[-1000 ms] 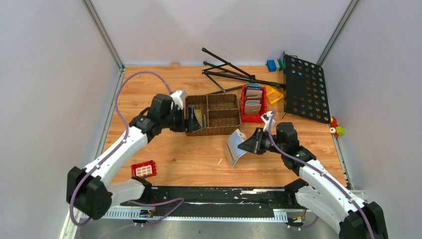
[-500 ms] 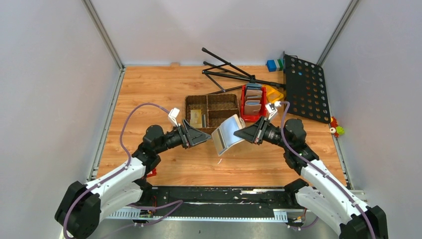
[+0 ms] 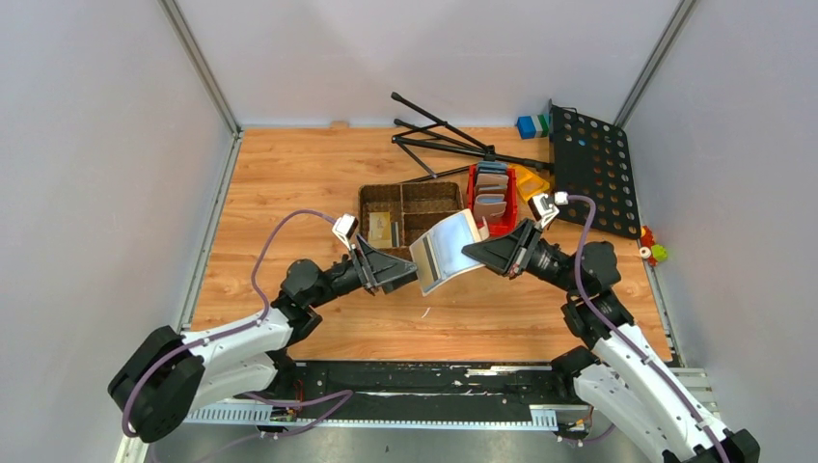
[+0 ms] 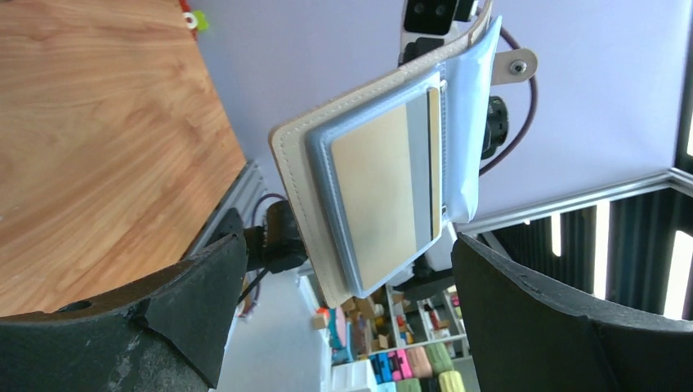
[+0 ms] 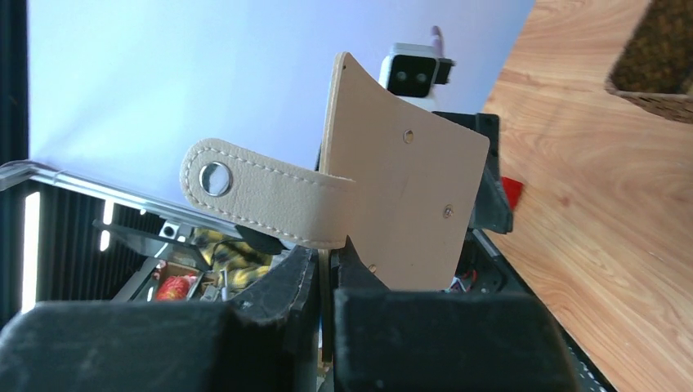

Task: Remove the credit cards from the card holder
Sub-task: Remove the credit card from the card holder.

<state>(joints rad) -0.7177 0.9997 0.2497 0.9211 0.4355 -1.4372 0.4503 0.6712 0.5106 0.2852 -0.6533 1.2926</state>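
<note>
Pinching one flap of the beige folding leather card holder [image 3: 446, 251], the right gripper [image 3: 470, 253] holds it raised, pockets toward the left gripper [image 3: 413, 274], whose jaws gape wide just beside, seemingly ready for the thin tan-gold credit cards [image 4: 380, 196] inside.

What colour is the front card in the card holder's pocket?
Tan-gold; the card shows best in left wrist view.
</note>
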